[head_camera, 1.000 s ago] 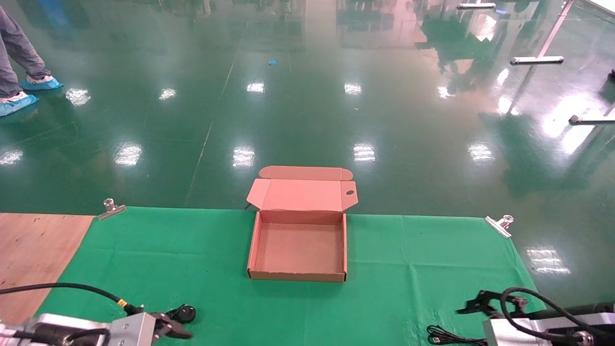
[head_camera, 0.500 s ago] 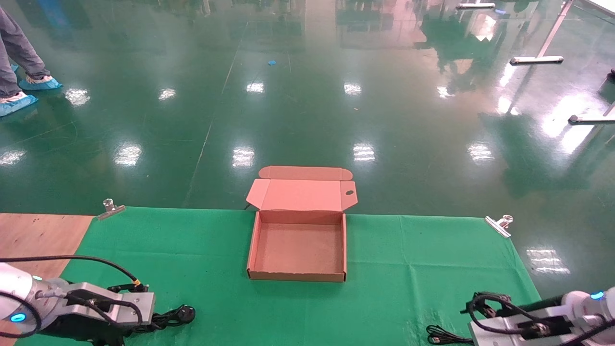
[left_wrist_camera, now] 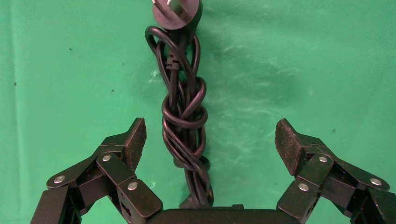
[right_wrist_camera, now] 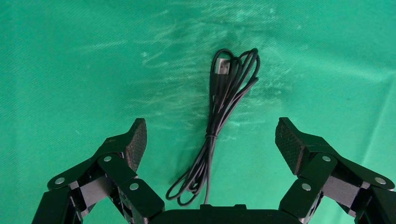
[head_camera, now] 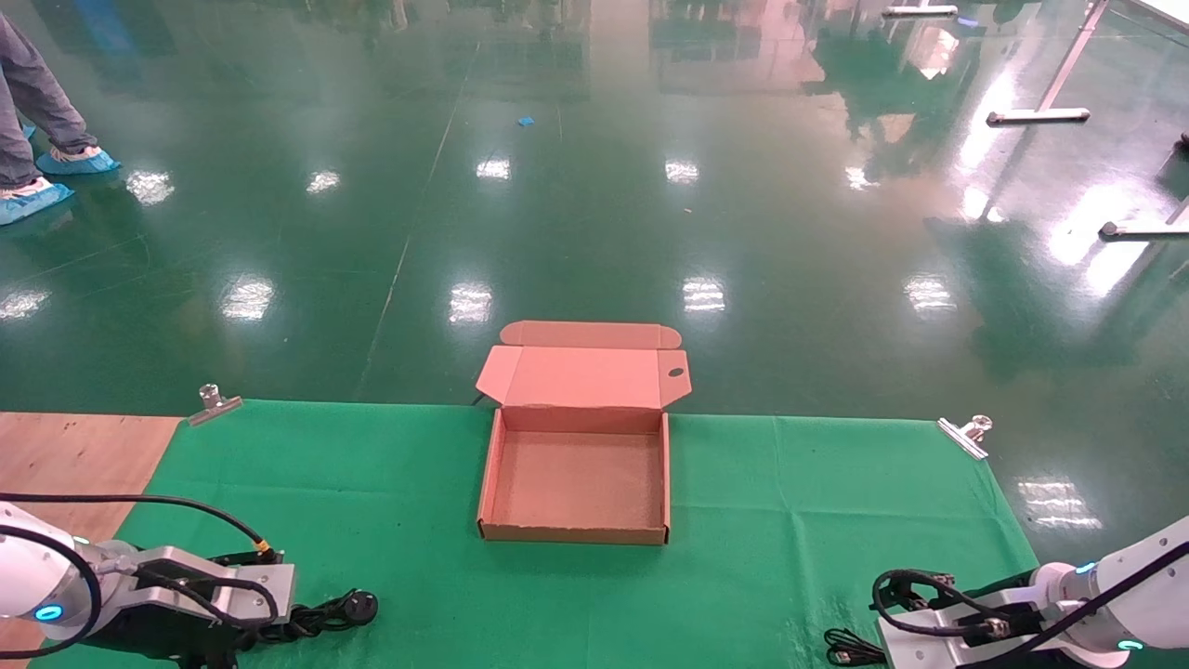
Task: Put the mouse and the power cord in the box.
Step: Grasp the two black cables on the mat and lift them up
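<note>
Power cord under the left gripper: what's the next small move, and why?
Probably lower the left gripper straight down and close. Its fingers are open on either side of the power cord, which lies bundled on the green cloth, not yet gripped. The box stands open and empty.

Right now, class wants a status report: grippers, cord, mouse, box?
Left gripper open, straddling power cord. Right gripper open over thin cable; mouse body not in view. Box open, empty, nothing blocking.
</note>
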